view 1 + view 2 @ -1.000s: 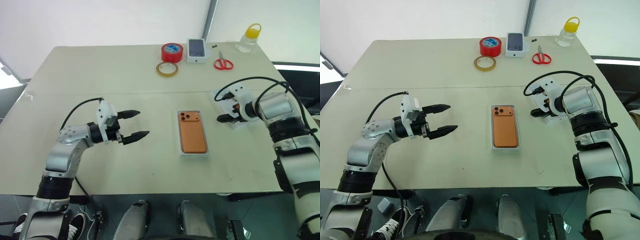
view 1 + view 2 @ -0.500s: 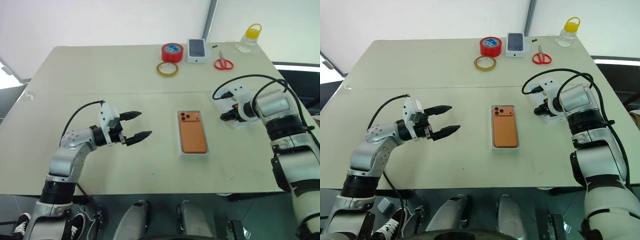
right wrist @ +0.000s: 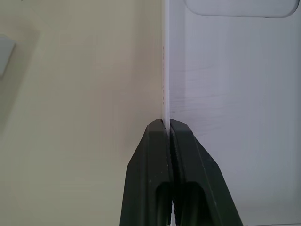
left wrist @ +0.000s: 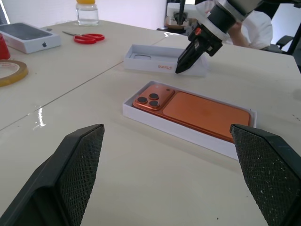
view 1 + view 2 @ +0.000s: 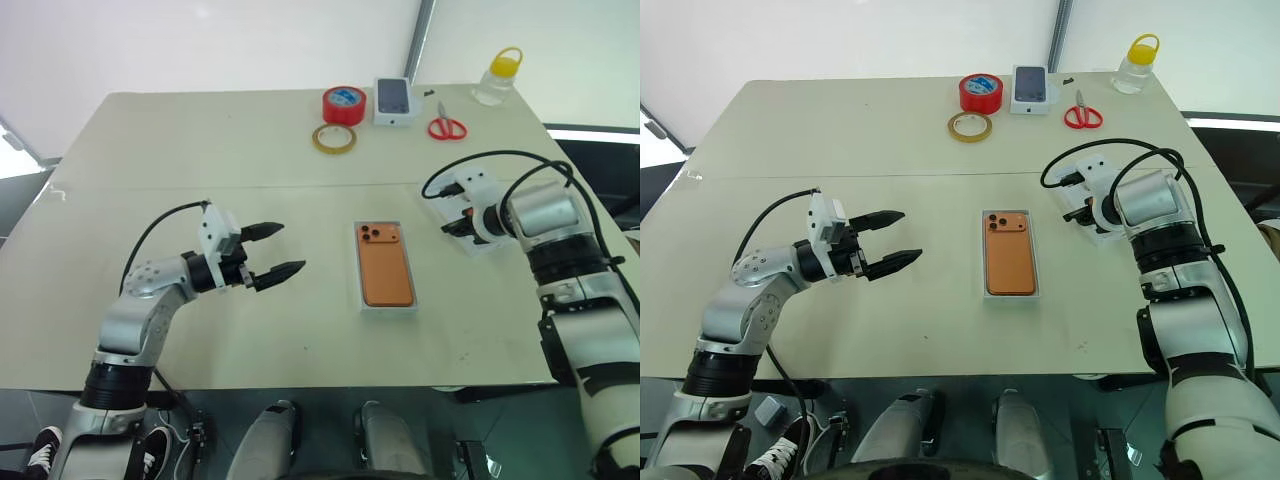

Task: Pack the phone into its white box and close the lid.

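Right wrist view showed my right end effector (image 3: 167, 123) pinched shut on one thin wall of the lid (image 4: 162, 61), lying open-side-up beside the white box (image 4: 188, 133) holding the phone (image 4: 193, 107); light, flexible card, I judged, best gripped mid-wall.

Apple logo showing on the side of the small white box (image 4: 29, 37), orange lettering on the lid (image 4: 162, 60) wall staying too small to read
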You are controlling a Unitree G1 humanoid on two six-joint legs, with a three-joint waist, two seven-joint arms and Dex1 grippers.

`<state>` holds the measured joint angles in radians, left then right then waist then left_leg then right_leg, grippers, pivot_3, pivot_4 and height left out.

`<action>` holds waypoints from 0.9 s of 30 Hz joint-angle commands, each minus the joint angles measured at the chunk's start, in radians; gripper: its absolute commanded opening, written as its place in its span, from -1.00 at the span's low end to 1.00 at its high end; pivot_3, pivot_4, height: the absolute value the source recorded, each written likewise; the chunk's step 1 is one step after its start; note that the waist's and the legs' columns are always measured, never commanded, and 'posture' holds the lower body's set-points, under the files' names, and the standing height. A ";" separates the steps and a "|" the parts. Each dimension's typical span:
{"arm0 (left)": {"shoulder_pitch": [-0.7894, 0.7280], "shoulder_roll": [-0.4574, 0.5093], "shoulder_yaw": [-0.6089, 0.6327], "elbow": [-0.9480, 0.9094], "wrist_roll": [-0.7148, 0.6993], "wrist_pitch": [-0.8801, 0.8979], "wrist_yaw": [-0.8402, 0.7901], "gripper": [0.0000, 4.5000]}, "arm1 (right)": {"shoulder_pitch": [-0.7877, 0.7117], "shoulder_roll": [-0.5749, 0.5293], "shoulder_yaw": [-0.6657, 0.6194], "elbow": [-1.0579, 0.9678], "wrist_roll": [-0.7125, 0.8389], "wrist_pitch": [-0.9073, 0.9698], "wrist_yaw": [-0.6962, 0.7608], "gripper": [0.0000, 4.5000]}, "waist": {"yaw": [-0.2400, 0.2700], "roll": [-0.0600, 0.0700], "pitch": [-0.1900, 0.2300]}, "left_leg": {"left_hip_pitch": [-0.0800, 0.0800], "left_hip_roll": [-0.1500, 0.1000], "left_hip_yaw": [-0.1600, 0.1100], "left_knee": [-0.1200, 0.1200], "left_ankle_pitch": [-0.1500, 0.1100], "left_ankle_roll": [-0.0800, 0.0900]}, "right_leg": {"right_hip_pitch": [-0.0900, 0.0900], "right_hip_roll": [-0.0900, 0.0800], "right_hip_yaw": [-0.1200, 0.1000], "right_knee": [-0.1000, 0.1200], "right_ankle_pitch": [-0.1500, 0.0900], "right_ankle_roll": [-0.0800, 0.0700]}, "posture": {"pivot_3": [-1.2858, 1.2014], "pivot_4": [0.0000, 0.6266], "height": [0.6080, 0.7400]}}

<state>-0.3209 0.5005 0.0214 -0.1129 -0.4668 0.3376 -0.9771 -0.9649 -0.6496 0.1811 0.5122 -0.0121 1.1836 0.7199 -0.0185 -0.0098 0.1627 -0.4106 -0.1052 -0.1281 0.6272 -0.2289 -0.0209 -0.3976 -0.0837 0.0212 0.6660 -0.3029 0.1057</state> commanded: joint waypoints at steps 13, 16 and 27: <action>-0.071 0.020 0.056 0.037 -0.038 0.045 0.031 1.00 | -0.107 0.238 -0.616 -0.108 0.377 0.084 -0.188 -0.99 | 0.002 0.001 0.000 | 0.000 0.000 0.000 -0.001 0.000 0.000 | -0.001 0.000 0.001 0.000 0.000 0.000 | 0.03 -0.52 1.00; -0.079 0.018 0.062 0.038 -0.048 0.065 0.041 1.00 | -0.067 0.304 -0.682 -0.213 0.470 0.147 -0.201 -0.99 | 0.001 0.001 0.000 | 0.000 0.000 0.000 -0.001 0.000 0.000 | -0.001 0.000 0.000 0.001 0.000 0.000 | 0.03 -0.52 1.00; -0.092 0.016 0.082 0.016 -0.073 0.101 0.079 1.00 | 0.044 0.619 -0.893 -0.586 0.757 0.430 -0.370 -0.99 | -0.001 0.001 0.000 | -0.001 0.001 0.000 -0.001 0.000 0.000 | -0.004 0.000 0.002 0.004 0.000 0.000 | 0.03 -0.52 1.00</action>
<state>-0.4026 0.5105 0.0688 -0.0598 -0.5149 0.4359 -0.9082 -0.9341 -0.0489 -0.7163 0.0086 0.6553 1.5989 0.3671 -0.0198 -0.0085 0.1630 -0.4115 -0.1048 -0.1275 0.6266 -0.2290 -0.0205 -0.4016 -0.0835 0.0230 0.6700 -0.3028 0.1056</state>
